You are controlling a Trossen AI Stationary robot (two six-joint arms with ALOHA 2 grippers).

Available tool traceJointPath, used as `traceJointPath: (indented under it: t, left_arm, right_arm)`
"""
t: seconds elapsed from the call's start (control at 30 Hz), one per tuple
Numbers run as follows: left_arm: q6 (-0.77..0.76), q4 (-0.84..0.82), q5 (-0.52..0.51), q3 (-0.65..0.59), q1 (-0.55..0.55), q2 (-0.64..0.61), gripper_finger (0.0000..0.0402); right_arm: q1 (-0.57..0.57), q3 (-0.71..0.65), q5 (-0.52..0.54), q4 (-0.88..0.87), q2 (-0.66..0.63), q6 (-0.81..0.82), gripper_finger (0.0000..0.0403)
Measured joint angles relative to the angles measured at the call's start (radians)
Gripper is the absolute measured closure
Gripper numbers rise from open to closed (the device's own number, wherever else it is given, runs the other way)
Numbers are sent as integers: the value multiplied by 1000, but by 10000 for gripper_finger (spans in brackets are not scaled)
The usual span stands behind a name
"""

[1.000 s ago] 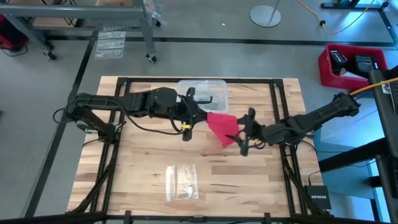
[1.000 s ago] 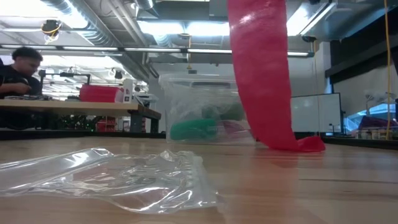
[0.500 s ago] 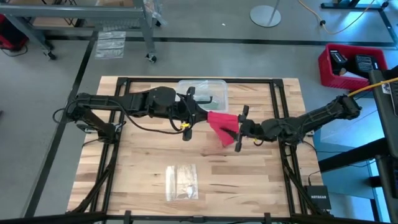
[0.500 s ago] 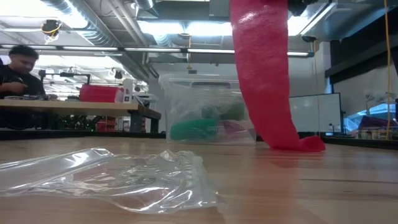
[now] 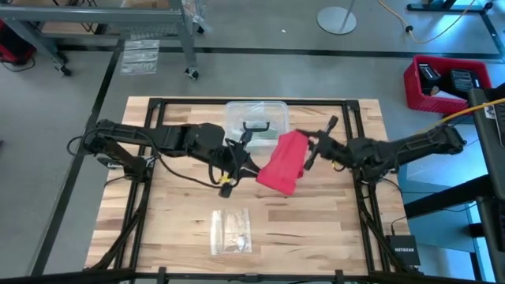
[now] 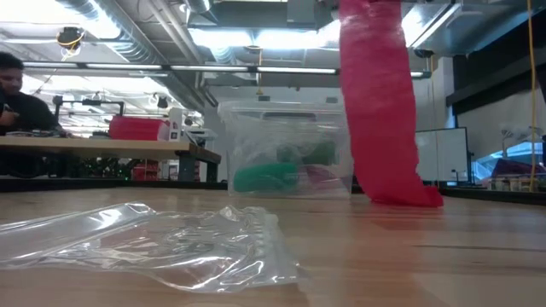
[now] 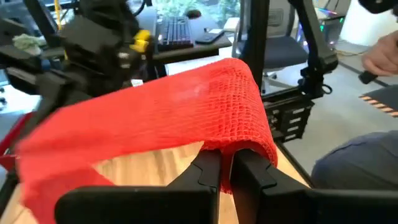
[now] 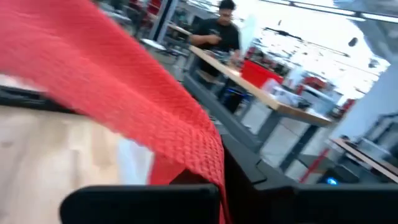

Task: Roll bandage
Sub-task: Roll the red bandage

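In the high view the left gripper (image 5: 251,166) sits just left of the frame centre, its fingers pressed together on the near edge of the bandage (image 5: 282,162). The bandage, a red fabric strip, spreads at the centre of the frame between both arms; in the low view it hangs down at the upper right and its end touches the table (image 6: 444,256). To the right, the right gripper (image 5: 309,150) pinches the other edge of the bandage.
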Motion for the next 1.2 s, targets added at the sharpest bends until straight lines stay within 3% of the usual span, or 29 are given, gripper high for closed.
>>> traceJointPath:
  t: [0.23,0.57,0.9,1.03,1.2]
  left_arm:
    - [49,82,-7,0,-35,0,391]
    - [67,262,-61,0,33,-2,391]
    - [64,223,-180,0,105,-2,391]
    - [71,218,-183,0,119,-3,391]
    - [78,218,-184,0,129,-3,391]
  right_arm:
    - [-69,0,-180,-47,-36,49,398]
    - [-69,1,-353,-67,75,191,400]
    - [-69,1,-380,-62,89,278,398]
    - [-69,7,-383,-63,89,378,367]
    - [-69,63,-435,-107,89,464,276]
